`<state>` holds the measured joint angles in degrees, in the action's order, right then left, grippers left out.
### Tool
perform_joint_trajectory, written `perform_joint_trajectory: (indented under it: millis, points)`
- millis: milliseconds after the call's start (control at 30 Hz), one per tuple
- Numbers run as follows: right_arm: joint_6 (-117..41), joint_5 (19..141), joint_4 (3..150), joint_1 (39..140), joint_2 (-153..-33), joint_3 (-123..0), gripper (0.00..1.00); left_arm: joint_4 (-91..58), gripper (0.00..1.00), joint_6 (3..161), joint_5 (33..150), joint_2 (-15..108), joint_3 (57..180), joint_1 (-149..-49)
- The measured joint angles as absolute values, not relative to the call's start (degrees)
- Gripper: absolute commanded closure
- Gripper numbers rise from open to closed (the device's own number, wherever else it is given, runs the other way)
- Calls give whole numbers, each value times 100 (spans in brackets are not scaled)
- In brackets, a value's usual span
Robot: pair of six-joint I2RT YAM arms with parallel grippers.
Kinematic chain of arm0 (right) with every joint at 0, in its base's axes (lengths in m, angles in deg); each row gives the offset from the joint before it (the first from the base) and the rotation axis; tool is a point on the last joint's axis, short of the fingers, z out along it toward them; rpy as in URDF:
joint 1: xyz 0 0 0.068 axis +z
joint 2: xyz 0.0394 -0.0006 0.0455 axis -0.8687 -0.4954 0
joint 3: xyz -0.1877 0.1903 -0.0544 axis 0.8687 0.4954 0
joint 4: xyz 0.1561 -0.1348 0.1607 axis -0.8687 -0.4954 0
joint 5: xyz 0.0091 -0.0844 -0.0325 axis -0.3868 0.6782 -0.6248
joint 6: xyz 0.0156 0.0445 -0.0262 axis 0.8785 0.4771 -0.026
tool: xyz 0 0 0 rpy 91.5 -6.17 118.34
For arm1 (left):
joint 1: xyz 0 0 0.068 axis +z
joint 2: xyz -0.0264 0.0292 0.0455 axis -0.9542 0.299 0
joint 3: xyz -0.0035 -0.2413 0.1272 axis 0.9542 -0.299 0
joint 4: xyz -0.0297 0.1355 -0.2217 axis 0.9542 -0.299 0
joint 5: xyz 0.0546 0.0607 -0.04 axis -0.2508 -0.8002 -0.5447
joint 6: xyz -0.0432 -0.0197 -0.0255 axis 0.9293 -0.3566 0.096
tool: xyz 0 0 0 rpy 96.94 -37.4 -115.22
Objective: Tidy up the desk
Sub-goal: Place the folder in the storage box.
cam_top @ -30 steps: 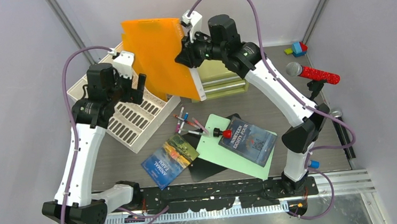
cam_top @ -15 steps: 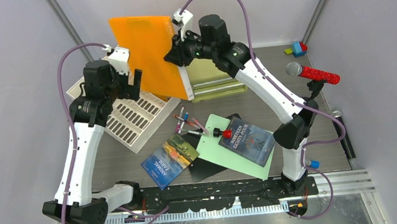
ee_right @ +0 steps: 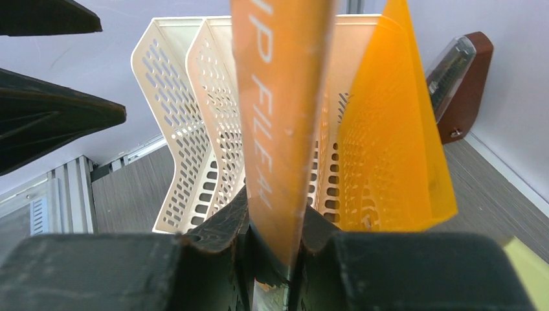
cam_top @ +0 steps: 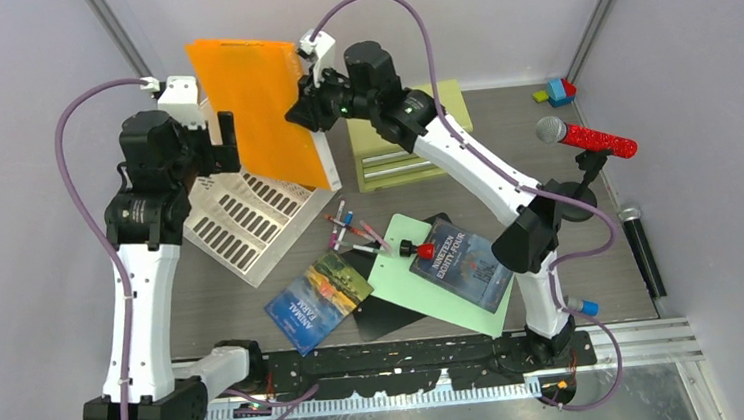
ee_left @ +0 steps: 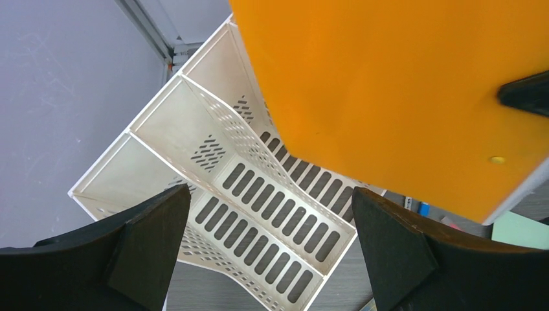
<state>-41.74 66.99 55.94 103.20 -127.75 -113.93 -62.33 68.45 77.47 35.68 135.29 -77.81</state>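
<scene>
My right gripper (cam_top: 308,110) is shut on an orange file folder (cam_top: 259,103) and holds it upright above the white slotted file rack (cam_top: 238,215) at the back left of the desk (cam_top: 544,156). In the right wrist view the folder's spine (ee_right: 278,116) stands clamped between my fingers, with the rack's dividers (ee_right: 194,116) behind it. My left gripper (cam_top: 215,147) is open and empty, above the rack, just left of the folder. In the left wrist view the folder (ee_left: 401,91) hangs over the rack (ee_left: 259,194).
A yellow-green drawer cabinet (cam_top: 413,147) stands behind the right arm. Several pens (cam_top: 350,232), a green sheet (cam_top: 424,286), two books (cam_top: 317,297) (cam_top: 465,265), a black sheet (cam_top: 381,315), a red microphone (cam_top: 588,138), a black microphone (cam_top: 642,254) and toy blocks (cam_top: 554,90) lie on the desk.
My right gripper has carried the orange folder to the left, over the file rack. My left arm has risen and shifted left beside it.
</scene>
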Motion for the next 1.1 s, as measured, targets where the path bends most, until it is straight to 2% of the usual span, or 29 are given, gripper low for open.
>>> perform_joint_trajectory:
  millis: [433,767,1100]
  points:
    - [-4375,7320,6112,10785,-13354,-11638,100,-6024,0,6858,7747,3206,13461,-7773]
    - [-4408,7801,6481,10781,-14080,-12407,100,-5868,1,6861,7753,3094,13325,-7773]
    - [-4410,7857,6895,10798,-14137,-12365,100,-5715,0,6858,7810,3107,13188,-7773]
